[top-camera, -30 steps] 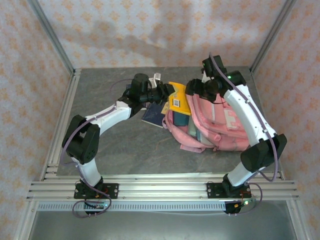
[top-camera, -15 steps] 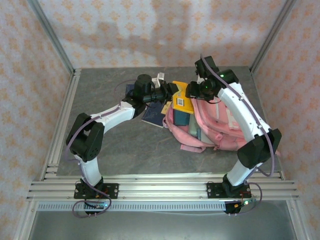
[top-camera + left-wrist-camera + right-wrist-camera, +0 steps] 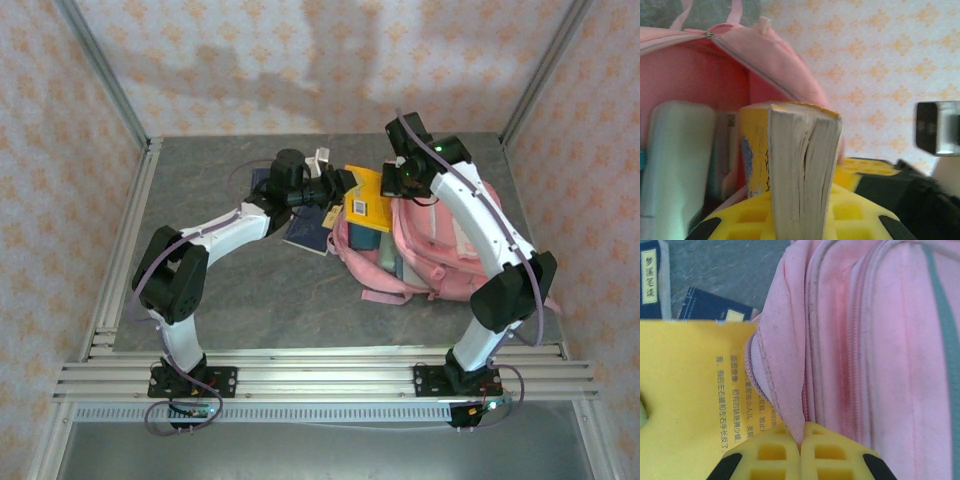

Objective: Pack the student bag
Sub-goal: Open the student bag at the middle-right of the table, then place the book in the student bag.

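The student bag (image 3: pixel 450 255) lies on its side on the grey tabletop (image 3: pixel 250 290), right of centre, with its mouth open toward the left. The yellow book (image 3: pixel 365 198) sits at that mouth, grasped by the left hand (image 3: pixel 338 187). The right hand (image 3: pixel 801 442) is clenched on the bag's opening rim.

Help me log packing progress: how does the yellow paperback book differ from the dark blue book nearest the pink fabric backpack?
The yellow paperback book is clamped in the left gripper, its end under the pink fabric backpack's lip; the dark blue book lies flat on the grey table, ungripped. The paperback's cover is yellow, the other book's dark blue. Both are books, neither fully packed.
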Controlling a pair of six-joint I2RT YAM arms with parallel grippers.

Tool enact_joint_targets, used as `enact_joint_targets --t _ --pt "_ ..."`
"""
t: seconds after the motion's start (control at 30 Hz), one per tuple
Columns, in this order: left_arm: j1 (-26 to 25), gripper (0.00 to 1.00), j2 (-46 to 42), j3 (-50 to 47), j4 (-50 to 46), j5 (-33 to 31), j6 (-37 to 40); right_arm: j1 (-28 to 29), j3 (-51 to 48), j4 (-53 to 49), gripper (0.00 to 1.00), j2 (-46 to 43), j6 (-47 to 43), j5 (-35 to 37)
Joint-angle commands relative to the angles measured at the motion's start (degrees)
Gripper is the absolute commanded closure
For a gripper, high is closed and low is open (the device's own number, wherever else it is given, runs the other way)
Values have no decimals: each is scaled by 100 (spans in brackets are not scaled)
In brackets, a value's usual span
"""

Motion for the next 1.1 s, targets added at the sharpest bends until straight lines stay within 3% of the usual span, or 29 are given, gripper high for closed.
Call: enact_joint_targets --t 0.0,0.17,0.47,0.83,1.07 --pt "52 100 -438 171 -128 113 368 -15 369 -146 100 -361 -86 926" --pt "186 100 -414 77 25 148 297 -27 630 -218 100 -454 -168 1011" --pt "-23 100 56 267 121 256 453 -30 724 -102 100 -597 -49 541" --pt "-394 100 1456 692 2448 89 -866 -31 802 -76 100 -497 20 264" --pt "-887 100 2403 1761 1811 -65 -757 -30 757 34 100 -434 249 144"
